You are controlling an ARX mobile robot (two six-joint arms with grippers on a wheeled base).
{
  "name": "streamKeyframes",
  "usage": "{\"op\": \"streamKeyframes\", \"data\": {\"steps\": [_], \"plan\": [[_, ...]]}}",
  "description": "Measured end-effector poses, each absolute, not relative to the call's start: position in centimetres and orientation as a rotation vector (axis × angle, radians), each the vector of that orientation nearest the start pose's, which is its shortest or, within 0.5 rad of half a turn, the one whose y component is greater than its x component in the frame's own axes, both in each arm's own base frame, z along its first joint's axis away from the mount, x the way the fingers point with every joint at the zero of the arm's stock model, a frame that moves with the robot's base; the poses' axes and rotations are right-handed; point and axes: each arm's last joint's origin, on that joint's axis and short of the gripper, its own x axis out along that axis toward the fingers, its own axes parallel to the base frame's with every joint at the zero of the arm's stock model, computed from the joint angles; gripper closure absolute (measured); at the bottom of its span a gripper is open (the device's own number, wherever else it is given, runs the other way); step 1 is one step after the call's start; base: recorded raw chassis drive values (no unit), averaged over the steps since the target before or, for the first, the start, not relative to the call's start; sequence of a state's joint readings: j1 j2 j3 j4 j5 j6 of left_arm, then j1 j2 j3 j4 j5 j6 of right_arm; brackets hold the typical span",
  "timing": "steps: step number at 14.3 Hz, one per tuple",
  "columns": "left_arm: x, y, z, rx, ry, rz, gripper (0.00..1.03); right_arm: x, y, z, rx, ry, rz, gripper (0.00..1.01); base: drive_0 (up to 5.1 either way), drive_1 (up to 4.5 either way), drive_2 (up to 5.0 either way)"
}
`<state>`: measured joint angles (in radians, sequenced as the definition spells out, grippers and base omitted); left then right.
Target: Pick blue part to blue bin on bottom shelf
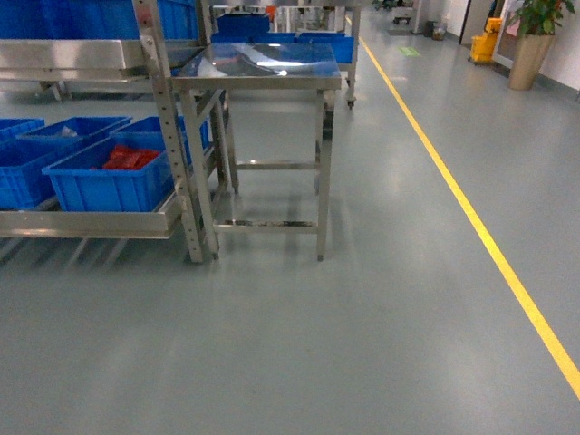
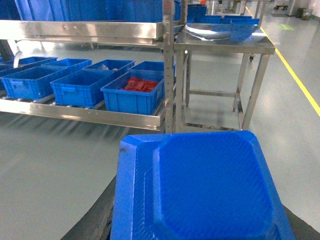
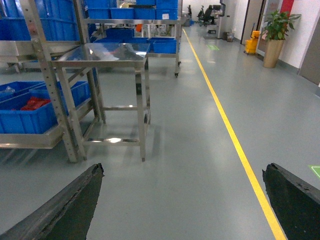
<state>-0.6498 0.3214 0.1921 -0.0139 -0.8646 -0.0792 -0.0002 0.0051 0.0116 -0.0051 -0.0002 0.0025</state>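
A large blue part (image 2: pixel 200 190) with chamfered corners fills the lower half of the left wrist view. My left gripper (image 2: pixel 200 222) is shut on it, and dark fingers (image 2: pixel 97 220) show at either side. The bottom shelf (image 2: pixel 90 114) lies ahead to the left with a row of several blue bins. The nearest blue bin (image 2: pixel 132 97) holds red pieces, and another blue bin (image 2: pixel 80 87) stands beside it. In the head view the shelf rail (image 1: pixel 91 223) and the bin with red pieces (image 1: pixel 109 181) sit at the left. My right gripper (image 3: pixel 182 200) hangs open over bare floor. Neither gripper shows in the head view.
A square-legged steel table (image 1: pixel 263 72) stands right of the rack's perforated post (image 1: pixel 177 136). An upper shelf (image 2: pixel 80 30) carries more blue bins. A yellow floor line (image 1: pixel 471 217) runs along the right. A potted plant (image 1: pixel 535 36) stands far right.
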Motion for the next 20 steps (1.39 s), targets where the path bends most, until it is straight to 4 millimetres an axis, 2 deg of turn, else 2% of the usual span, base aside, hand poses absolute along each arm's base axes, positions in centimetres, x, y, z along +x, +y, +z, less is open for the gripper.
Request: {"op": "streamKeyframes", "data": {"steps": [20], "plan": [[9.76, -4.65, 20.25, 0.02, 0.095, 0.218, 0.59, 9.73, 0.0, 16.66, 0.002, -0.002, 0.0, 0.03, 0.0, 4.02, -4.1]]}}
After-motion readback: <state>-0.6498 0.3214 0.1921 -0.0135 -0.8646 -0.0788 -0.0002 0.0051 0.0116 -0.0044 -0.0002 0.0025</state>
